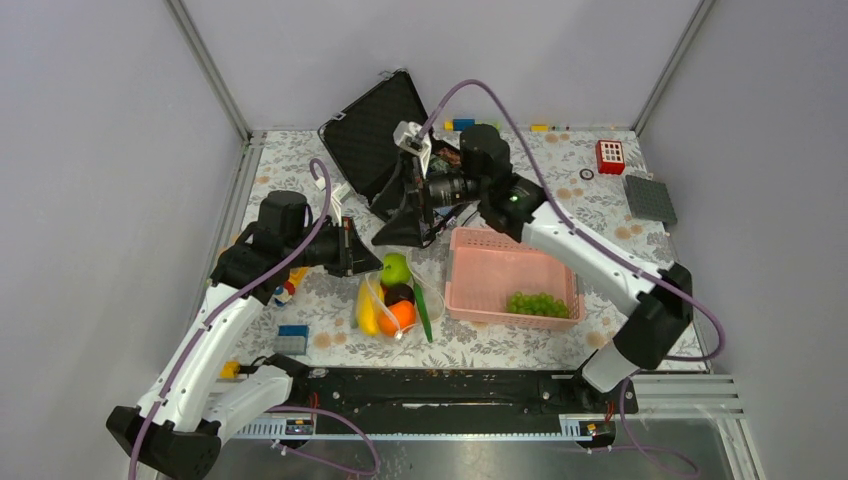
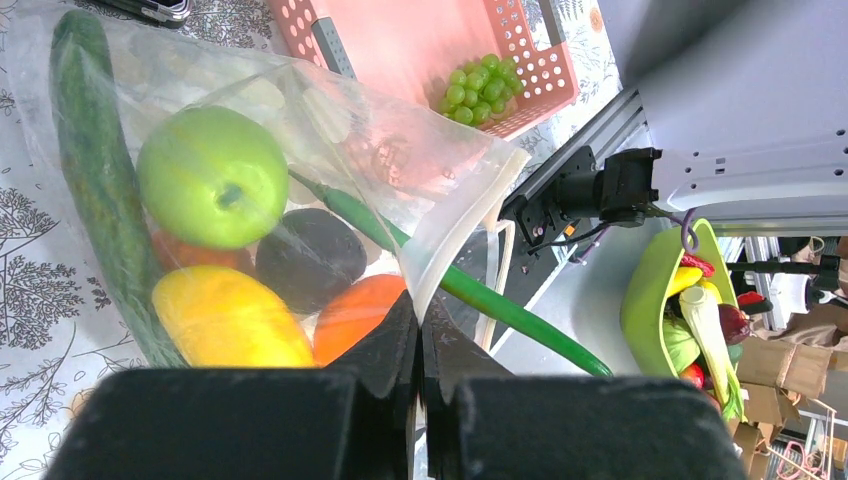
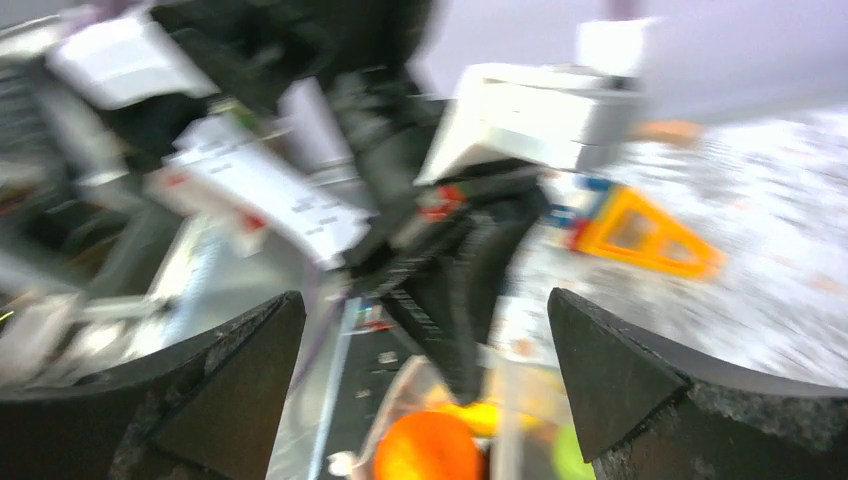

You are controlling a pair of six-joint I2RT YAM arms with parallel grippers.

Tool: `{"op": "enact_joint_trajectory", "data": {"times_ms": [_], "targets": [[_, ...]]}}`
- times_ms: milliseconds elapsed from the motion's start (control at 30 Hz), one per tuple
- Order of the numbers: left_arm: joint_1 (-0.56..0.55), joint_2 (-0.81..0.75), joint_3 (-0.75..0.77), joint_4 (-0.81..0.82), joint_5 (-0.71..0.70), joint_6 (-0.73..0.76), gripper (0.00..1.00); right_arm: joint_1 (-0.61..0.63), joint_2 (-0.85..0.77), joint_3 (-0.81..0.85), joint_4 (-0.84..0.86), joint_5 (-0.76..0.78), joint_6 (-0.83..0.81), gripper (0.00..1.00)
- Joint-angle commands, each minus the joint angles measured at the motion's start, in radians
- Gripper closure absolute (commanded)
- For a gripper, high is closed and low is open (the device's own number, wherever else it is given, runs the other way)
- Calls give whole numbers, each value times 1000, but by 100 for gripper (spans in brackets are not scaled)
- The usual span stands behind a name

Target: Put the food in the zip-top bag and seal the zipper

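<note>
Left end effector [image 2: 420, 335] pinches the bag [image 2: 330, 110] by its mouth; right end effector [image 3: 425, 380] gapes empty. Filling seems under way: grapes [image 1: 538, 303] lie in the basket [image 1: 470, 262], likely the next pick.

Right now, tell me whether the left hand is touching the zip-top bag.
Touching. The left wrist view shows the left hand shut on the zip-top bag at its mouth edge, no gap.

Your left arm [image 1: 205, 335] and right arm [image 1: 580, 245] are white shells, black joints, lilac cables [image 1: 472, 84]; the right gripper [image 3: 424, 294] has black wedge fingers.
</note>
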Motion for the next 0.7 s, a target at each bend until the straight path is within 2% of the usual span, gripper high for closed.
{"op": "enact_joint_trajectory", "data": {"times_ms": [0, 133, 367, 467, 567, 667], "targets": [[5, -18, 51, 46, -5, -12, 100, -6, -131, 113, -527, 657, -303, 0], [6, -25, 52, 49, -34, -30, 100, -8, -145, 179, -529, 921, -264, 0], [5, -17, 43, 58, -59, -66, 100, -7, -193, 220, -572, 1127, -195, 0], [5, -23, 40, 58, -61, -75, 100, -3, -299, 58, -555, 1226, -162, 0], [5, -41, 39, 55, -108, -79, 100, 26, -434, -229, -450, 1198, -168, 0], [5, -50, 42, 48, -147, -82, 100, 119, -510, -326, -548, 1210, -218, 0]]}}
